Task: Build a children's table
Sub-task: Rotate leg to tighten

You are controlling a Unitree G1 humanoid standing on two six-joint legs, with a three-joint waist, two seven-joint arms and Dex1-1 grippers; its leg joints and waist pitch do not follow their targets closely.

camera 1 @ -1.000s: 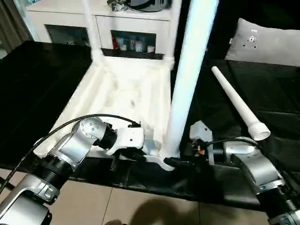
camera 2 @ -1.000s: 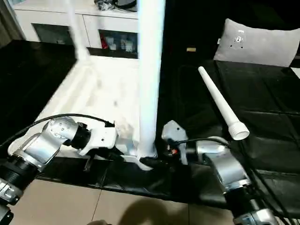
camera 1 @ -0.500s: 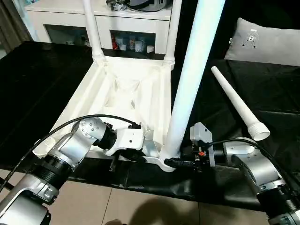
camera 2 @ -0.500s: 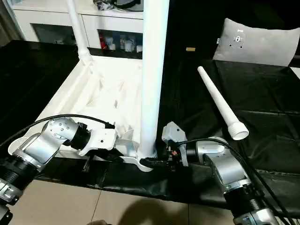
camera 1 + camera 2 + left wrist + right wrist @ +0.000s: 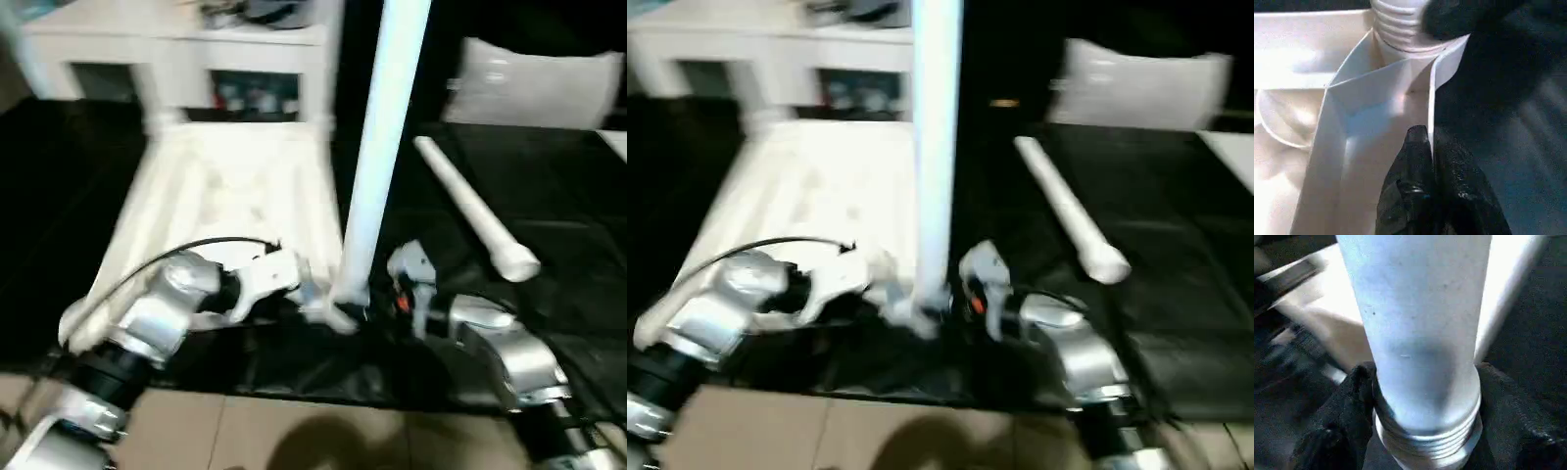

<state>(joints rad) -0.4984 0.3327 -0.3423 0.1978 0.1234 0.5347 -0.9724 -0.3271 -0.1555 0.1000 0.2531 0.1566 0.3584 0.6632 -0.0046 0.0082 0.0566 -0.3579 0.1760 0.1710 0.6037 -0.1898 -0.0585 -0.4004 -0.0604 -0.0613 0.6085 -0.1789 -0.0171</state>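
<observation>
Upturned tabletop (image 5: 225, 186) on the black worktop (image 5: 558, 196), one leg (image 5: 377, 137) standing in its near corner socket.

The right hand (image 5: 1420, 396) clasps that upright leg at its threaded base, a black finger on each side. The left hand (image 5: 1425, 161) is clenched, pinching the thin wall of the tabletop just beside the socket. Two more legs rise from the far corners. A loose leg (image 5: 470, 206) lies on the worktop to the right, well apart. Beyond stand a white cabinet (image 5: 176, 49) and a grey cushion (image 5: 534, 83).
</observation>
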